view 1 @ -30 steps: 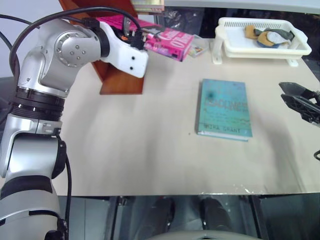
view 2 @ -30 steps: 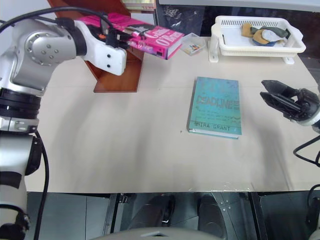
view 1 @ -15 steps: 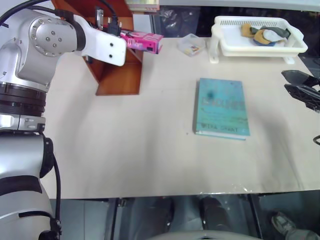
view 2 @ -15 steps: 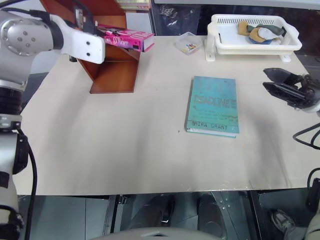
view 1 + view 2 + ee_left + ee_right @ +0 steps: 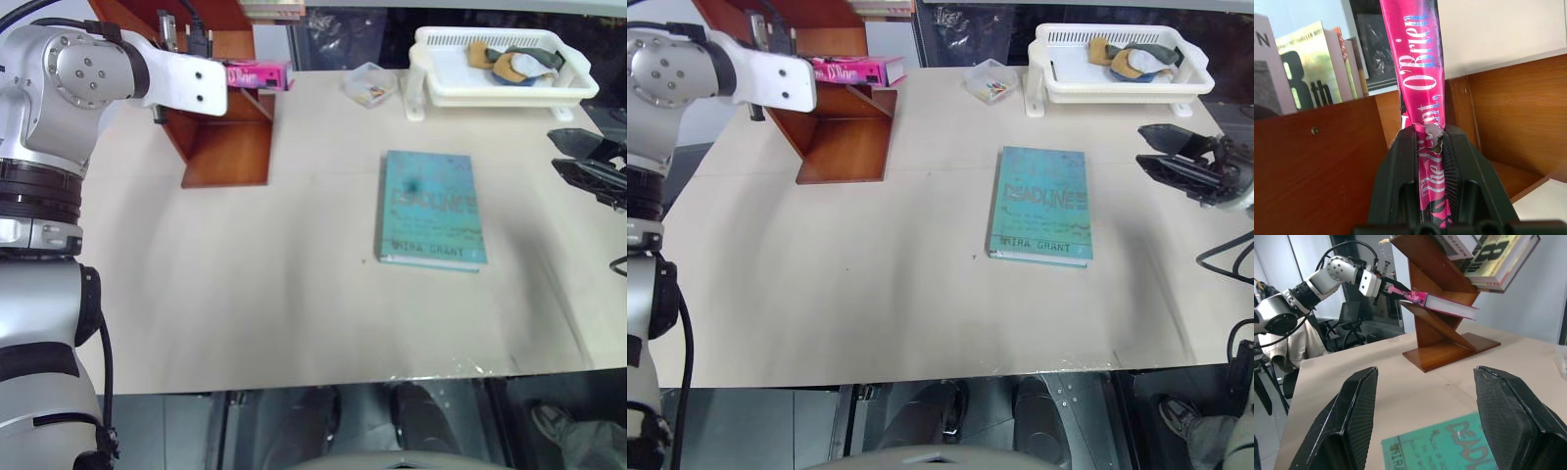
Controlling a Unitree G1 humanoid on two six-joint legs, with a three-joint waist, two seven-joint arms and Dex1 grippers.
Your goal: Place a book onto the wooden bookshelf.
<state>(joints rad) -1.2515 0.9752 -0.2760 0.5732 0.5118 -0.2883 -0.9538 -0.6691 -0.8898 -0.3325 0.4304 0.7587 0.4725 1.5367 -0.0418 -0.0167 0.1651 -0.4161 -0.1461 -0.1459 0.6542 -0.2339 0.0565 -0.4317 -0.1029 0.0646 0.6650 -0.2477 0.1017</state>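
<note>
The bright pink book (image 5: 257,74) is clamped by its spine end in my left gripper (image 5: 1425,134), which is shut on it. It lies nearly flat along a slanted board of the reddish-brown wooden bookshelf (image 5: 843,147) at the table's far left. From the right wrist view the book (image 5: 1442,303) sits against that board of the bookshelf (image 5: 1440,342); I cannot tell whether its weight rests there. My right gripper (image 5: 1176,162) hovers open and empty at the table's right edge, pointing left.
A teal book (image 5: 433,209) lies flat mid-table. A white basket (image 5: 505,69) with cloth items stands at the back right, with a small clear box (image 5: 370,85) beside it. Other books (image 5: 1488,254) lean on the shelf's upper boards.
My left arm swung left, carrying the pink book from over the table beside the shelf in onto the shelf's slanted board. The right gripper has stayed about where it was.
</note>
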